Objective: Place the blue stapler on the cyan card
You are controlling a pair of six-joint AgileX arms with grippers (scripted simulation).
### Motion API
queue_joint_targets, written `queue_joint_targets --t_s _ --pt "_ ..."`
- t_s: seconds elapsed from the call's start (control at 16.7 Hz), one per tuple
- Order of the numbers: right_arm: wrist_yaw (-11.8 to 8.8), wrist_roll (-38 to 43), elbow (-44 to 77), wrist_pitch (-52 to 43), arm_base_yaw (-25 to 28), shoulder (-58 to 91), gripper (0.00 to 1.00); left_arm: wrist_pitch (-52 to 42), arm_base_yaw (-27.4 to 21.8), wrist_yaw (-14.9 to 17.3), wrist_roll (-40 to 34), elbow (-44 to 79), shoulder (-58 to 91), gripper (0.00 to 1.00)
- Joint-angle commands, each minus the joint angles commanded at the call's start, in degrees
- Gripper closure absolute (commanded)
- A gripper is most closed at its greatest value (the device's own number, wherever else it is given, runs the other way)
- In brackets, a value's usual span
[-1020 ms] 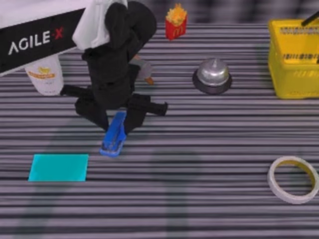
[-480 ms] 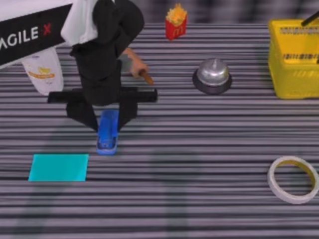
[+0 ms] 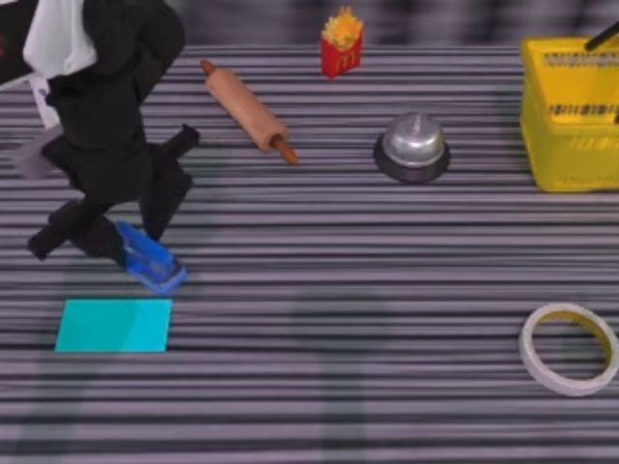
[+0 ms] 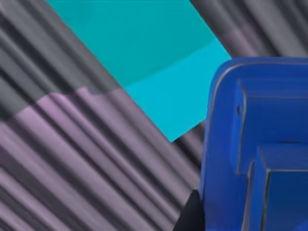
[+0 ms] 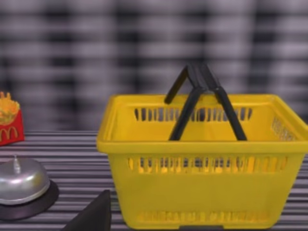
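The blue stapler [image 3: 155,263] hangs just above the striped table, lying aslant, with my left gripper [image 3: 135,247] shut on its far end. The cyan card [image 3: 114,325] lies flat at the front left, just in front of the stapler and slightly to its left. In the left wrist view the blue stapler [image 4: 260,144] fills one side, a dark fingertip [image 4: 192,217] rests against it, and a corner of the cyan card [image 4: 144,57] lies beyond its end. My right arm is parked outside the top view. One of its fingertips [image 5: 94,216] shows in the right wrist view, well off to one side.
A wooden rolling pin [image 3: 244,108] lies at the back, left of centre. A red fries box [image 3: 341,43] stands behind a silver bell [image 3: 413,145]. A yellow basket [image 3: 571,116] occupies the back right, and a tape ring [image 3: 569,348] lies front right.
My left arm has swung left with the stapler, turning it aslant and bringing it close to the card. The rolling pin is now uncovered.
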Motion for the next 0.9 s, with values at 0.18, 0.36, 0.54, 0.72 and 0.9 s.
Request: queue_joint_targets --t_s 0.18,0.36,0.54,0.72,0.9 --pt "0.0 0.0 0.0 0.0 0.0 0.0 0.0 0.01 3.54 0.03 -15.24 -2.57 -2.4 1.0" --pt "0.0 0.0 0.0 0.0 0.0 0.0 0.0 0.59 6.53 0.14 -26.08 -4.83 -5.12 1.0" --pt "0.0 0.0 0.0 0.0 0.0 0.0 0.0 1.21 8.28 0.25 -31.49 -6.2 -7.06 1.0" --pt "0.0 0.0 0.0 0.0 0.0 0.0 0.0 1.31 8.5 0.26 -32.13 -6.38 -7.33 1.0" --pt "0.0 0.0 0.0 0.0 0.0 0.0 0.0 1.4 8.2 0.25 -31.95 -6.33 -7.03 1.0"
